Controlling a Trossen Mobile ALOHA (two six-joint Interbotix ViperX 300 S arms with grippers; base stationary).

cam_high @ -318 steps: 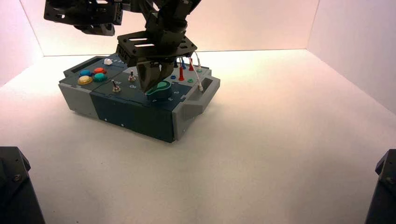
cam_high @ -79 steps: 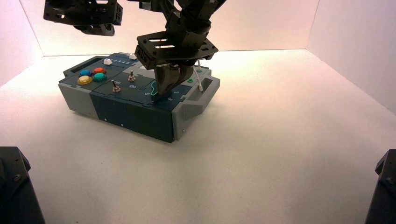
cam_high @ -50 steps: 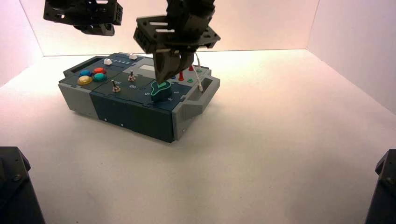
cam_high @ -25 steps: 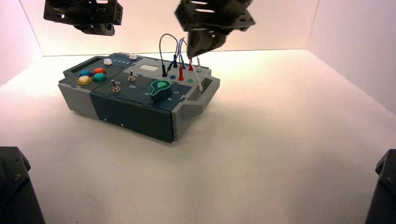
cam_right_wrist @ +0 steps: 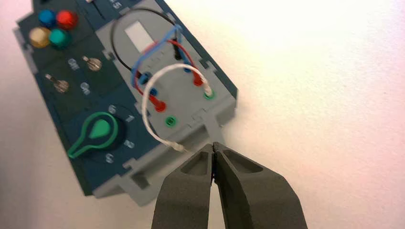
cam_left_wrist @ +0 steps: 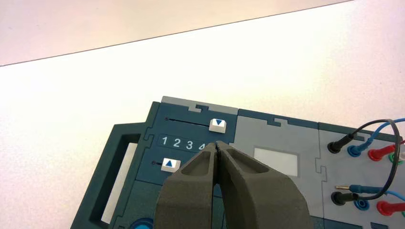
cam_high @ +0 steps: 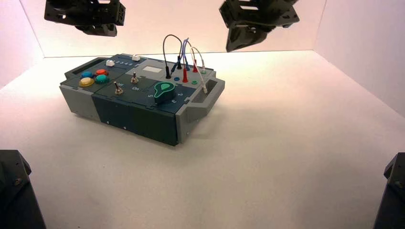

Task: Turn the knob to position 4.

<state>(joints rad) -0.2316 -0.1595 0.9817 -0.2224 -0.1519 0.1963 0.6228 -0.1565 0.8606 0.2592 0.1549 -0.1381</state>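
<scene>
Seems done or nearly so, judging by how things stand. Hangs high in the air, the right gripper, fingers pressed together on nothing, well apart from the box and off past its wired end. Sits untouched well to the left of those fingertips in the right wrist view, the knob, green teardrop face up, pointed tip swung past the white 3 and away from the 2. Cannot read the numeral 4 itself in any view, so cannot confirm the tip rests exactly on it; looks plausible from the order of the digits. Leaves, at most, a check of the pointer and a small correction.

Waits parked up high above the box's far corner, the left gripper, likewise closed and empty, directly over the two white sliders and their number row.

Spreads wide and bare under both grippers, a pale matte table. Closes it in on three sides, plain white walls, lit warm at the back. Arch up to the left of the right gripper, looped wires in black, blue, red and white.
</scene>
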